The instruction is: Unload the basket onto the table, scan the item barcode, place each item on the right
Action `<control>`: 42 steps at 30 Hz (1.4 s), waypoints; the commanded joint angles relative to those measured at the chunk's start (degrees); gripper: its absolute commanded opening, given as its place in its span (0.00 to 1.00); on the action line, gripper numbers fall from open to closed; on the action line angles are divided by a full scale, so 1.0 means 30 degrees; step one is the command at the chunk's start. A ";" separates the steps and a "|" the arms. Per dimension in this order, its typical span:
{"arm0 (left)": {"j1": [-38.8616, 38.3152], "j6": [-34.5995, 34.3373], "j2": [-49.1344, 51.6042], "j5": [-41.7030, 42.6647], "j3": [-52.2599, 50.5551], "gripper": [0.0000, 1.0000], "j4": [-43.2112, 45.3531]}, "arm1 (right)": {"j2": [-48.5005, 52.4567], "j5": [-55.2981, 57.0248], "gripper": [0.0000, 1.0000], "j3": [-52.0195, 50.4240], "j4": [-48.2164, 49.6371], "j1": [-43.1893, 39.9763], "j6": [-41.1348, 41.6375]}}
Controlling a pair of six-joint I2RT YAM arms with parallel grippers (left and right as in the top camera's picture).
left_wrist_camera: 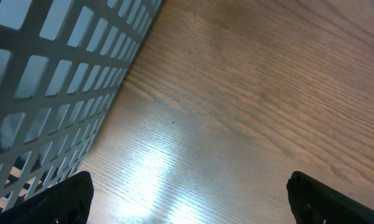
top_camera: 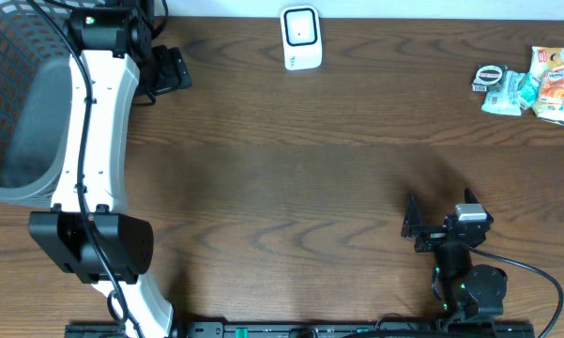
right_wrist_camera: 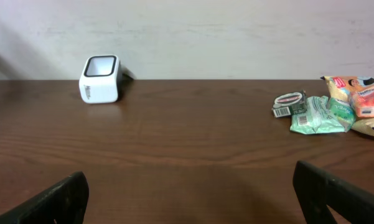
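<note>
Two claws, left claw (top_camera: 169, 70) and right claw (top_camera: 415, 223), both spread wide, holding nothing. Stock: packets (top_camera: 535, 83) heaped on desk (top_camera: 291, 169) well right of scanner (top_camera: 300, 38). Handling: right claw best pinches one packet by an edge, barcode uncovered, facing scanner window.

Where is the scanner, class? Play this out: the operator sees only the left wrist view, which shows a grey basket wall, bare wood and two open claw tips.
Observer: The white scanner stands at the far edge of the table, near the middle, well to the right of the basket.
Operator: Is there anything to scan?
Observer: A pile of snack packets lies at the far right corner.
Operator: Is the right claw holding one?
Observer: No. The right claw is open and empty, at the near side of the table, facing the far edge.
</note>
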 commanded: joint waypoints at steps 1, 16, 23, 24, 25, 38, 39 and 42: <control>0.0029 0.0168 0.0175 -0.0189 -0.0102 0.98 -0.0138 | -0.0138 0.0160 0.99 -0.0080 -0.0015 0.0117 0.0219; -0.1158 0.0087 -0.1763 -0.0189 -0.2674 0.98 -0.0809 | -0.0138 0.0160 0.99 -0.0080 -0.0015 0.0117 0.0219; -0.1603 0.0102 -0.6827 -0.0197 -0.9413 0.98 0.4058 | -0.0138 0.0160 0.99 -0.0080 -0.0015 0.0117 0.0219; -0.1603 0.0102 -0.7694 -0.0197 -1.0557 0.98 0.4641 | -0.0138 0.0160 0.99 -0.0080 -0.0015 0.0117 0.0219; -0.1596 0.0131 -0.8677 -0.0204 -1.1883 0.98 0.5311 | -0.0138 0.0160 0.99 -0.0080 -0.0015 0.0117 0.0219; -0.1588 0.2113 -2.2418 -0.0029 -2.8276 0.98 1.6954 | -0.0138 0.0160 0.99 -0.0080 -0.0015 0.0117 0.0219; -0.1588 0.2113 -2.3438 -0.0029 -2.9186 0.97 1.7770 | -0.0138 0.0160 0.99 -0.0080 -0.0015 0.0117 0.0219; -0.1588 0.2419 -2.6826 -0.0029 -3.1649 0.97 1.9744 | -0.0138 0.0160 0.99 -0.0080 -0.0015 0.0117 0.0219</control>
